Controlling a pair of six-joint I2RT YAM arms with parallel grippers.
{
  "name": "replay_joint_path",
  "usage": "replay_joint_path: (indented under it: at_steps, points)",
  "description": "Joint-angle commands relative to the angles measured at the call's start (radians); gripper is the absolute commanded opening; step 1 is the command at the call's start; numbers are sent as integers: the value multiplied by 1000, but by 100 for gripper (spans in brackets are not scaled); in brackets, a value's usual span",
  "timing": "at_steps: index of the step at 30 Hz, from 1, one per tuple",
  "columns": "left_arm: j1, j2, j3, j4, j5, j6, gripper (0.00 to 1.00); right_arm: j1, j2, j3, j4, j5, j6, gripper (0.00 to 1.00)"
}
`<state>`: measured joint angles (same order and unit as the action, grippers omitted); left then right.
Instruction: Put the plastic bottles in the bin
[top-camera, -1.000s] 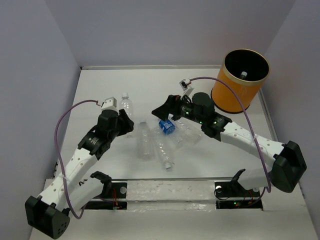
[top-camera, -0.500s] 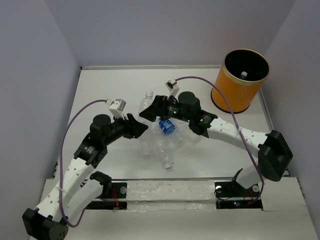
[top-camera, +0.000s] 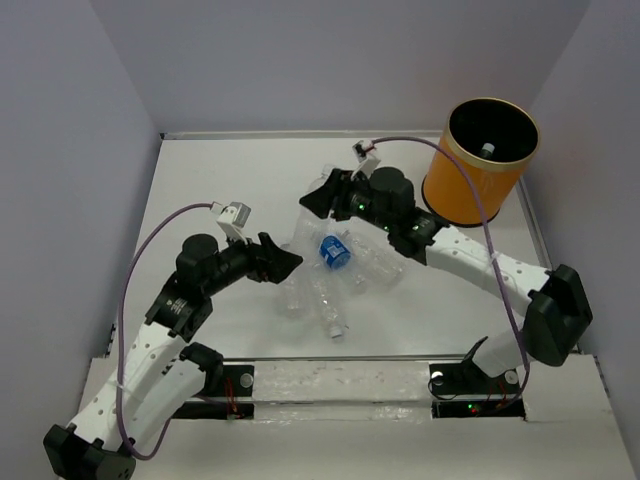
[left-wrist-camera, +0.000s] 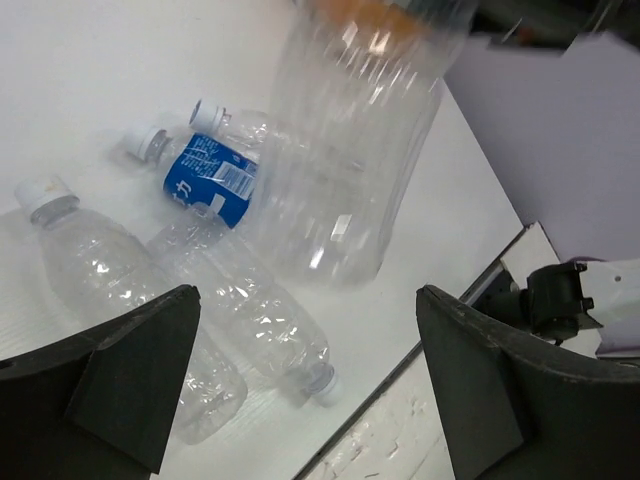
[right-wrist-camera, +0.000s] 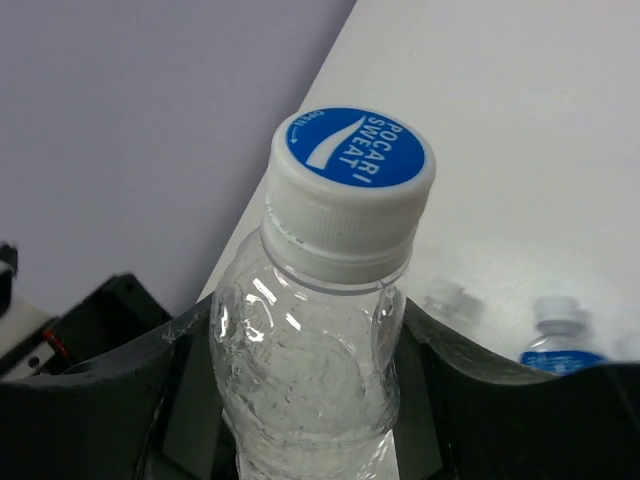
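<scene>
White counter, grey walls. Right jaws clamp one bottle, long axis near upright; bin stands to their right, nearer this arm. Left jaws gape wide, empty; other bottles lie between the arms.

bin: orange, upright, far right, bottle cap showing inside | bottles: clear, lying clustered mid-table | raised bottle: upright

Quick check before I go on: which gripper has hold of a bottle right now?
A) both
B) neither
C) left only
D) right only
D: in the right wrist view the right gripper is closed around the neck of a clear bottle, while the left gripper stands wide open and touches nothing.
</scene>
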<state>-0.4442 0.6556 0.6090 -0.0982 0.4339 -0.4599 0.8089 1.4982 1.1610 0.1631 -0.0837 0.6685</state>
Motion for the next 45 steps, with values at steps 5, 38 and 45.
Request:
replay_joint_path:
  at_steps: [5,38,45]
  points:
    - [-13,67,-78,-29,-164,-143,99,-587,-182,224,-117,70,-82,34]
    - [-179,466,-193,141,-517,-256,69,-641,-246,378,-306,222,-270,100]
    - [-180,302,-175,6,-581,-273,54,-266,-345,-24,-60,114,-80,100]
